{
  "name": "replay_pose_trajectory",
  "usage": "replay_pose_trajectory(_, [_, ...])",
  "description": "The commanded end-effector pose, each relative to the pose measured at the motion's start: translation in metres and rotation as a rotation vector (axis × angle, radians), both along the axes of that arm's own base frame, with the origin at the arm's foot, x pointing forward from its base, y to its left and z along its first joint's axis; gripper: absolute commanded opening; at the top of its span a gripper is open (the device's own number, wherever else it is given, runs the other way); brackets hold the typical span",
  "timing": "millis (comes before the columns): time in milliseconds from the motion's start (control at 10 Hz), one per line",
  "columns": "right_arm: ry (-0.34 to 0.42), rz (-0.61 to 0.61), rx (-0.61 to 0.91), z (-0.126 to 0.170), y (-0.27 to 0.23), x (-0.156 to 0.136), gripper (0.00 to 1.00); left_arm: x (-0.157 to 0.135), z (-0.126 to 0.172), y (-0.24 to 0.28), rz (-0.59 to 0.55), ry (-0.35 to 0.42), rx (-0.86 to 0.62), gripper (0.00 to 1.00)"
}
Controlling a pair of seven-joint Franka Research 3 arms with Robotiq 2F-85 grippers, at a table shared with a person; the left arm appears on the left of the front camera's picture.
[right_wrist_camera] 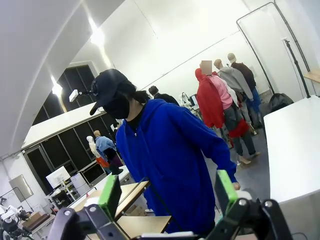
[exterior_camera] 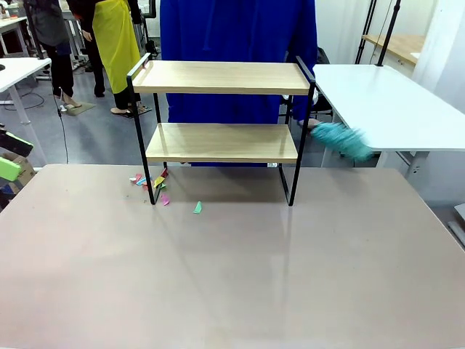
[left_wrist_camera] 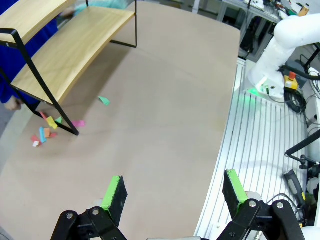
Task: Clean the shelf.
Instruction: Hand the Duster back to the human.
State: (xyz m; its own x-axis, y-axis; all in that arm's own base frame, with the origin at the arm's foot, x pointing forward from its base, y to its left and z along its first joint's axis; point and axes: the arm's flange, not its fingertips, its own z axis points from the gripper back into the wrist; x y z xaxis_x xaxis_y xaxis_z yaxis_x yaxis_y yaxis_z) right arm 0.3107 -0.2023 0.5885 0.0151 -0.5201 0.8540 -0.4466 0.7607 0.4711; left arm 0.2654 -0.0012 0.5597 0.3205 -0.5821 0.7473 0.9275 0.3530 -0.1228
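The shelf [exterior_camera: 221,77] stands at the far middle of the table, two light wooden boards in a black frame; both boards look bare. It also appears at the top left of the left wrist view as the shelf [left_wrist_camera: 70,47]. Several coloured paper scraps [exterior_camera: 154,183] lie on the table by its front left leg, the same scraps [left_wrist_camera: 50,129] showing in the left wrist view. A person in a blue hoodie [exterior_camera: 240,36] stands behind the shelf, holding a teal duster [exterior_camera: 343,140] at its right side. My left gripper [left_wrist_camera: 175,192] is open above the table. My right gripper [right_wrist_camera: 167,192] is open, facing the person.
A white table [exterior_camera: 385,102] stands at the far right behind the brown table [exterior_camera: 232,269]. The other arm's white base [left_wrist_camera: 280,55] sits beside the table's edge in the left wrist view. People stand farther off in the room.
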Motion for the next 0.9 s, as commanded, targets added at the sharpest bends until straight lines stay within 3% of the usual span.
replay_pose_trajectory(0, [-0.01, -0.001, -0.002, 0.001, 0.0013, -0.0008, 1.0, 0.0012, 0.0015, -0.0007, -0.018, -0.012, -0.018, 1.0])
replay_pose_trajectory(800, [-0.01, -0.001, -0.002, 0.001, 0.0013, -0.0008, 1.0, 0.0012, 0.0015, -0.0007, -0.018, -0.012, -0.018, 1.0])
